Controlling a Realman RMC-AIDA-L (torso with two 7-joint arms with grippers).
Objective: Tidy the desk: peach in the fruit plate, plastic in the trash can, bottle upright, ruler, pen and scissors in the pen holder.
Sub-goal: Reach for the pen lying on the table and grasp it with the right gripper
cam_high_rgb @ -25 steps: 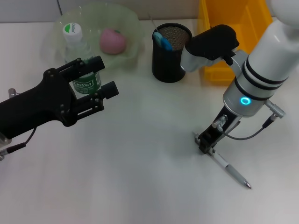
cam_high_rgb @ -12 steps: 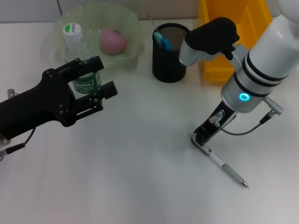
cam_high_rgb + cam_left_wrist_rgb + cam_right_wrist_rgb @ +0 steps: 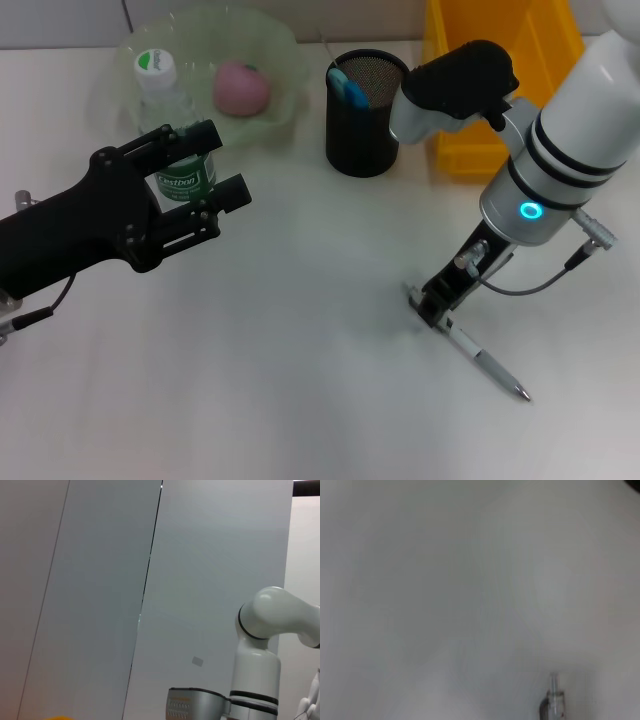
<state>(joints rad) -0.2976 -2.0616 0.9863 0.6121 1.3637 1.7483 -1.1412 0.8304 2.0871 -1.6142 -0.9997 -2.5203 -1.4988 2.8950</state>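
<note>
Down on the Pen, One Item Short of a Tidy Desk

Seen from the head camera: right gripper [image 3: 436,303] lowered onto the upper end of the pen [image 3: 482,360], which lies flat on the white desk [image 3: 300,380], tip pointing away toward the near right. Fingers look closed about the pen's end, though too small and dark to say how firmly. Well apart, toward the back: black mesh pen holder [image 3: 365,113], already carrying something blue, possibly scissors. Yellow bin [image 3: 500,80] just beyond it on the right. Pink peach [image 3: 241,86] already resting in the pale green fruit plate [image 3: 275,45]. Bottle [image 3: 170,125] standing upright beside the plate, partly masked by the left gripper [image 3: 218,163], which hovers idle with fingers spread, holding nothing.

From the left wrist camera: only grey wall panels and the white right arm [image 3: 260,655] beyond; nothing of the desk items.

From the right wrist camera: bare pale desk and, at the frame's edge, a small stub of the pen, clear barrel and dark clip; own fingers not shown.

Judged step: securing the pen for carriage to the holder. Best done with a firm, centred pinch before any lift, since a hold so near one end invites the long barrel to swing or slip. Worth lifting straight up, letting the pen hang tip-down, then lowering into the holder clear of the blue item.
</note>
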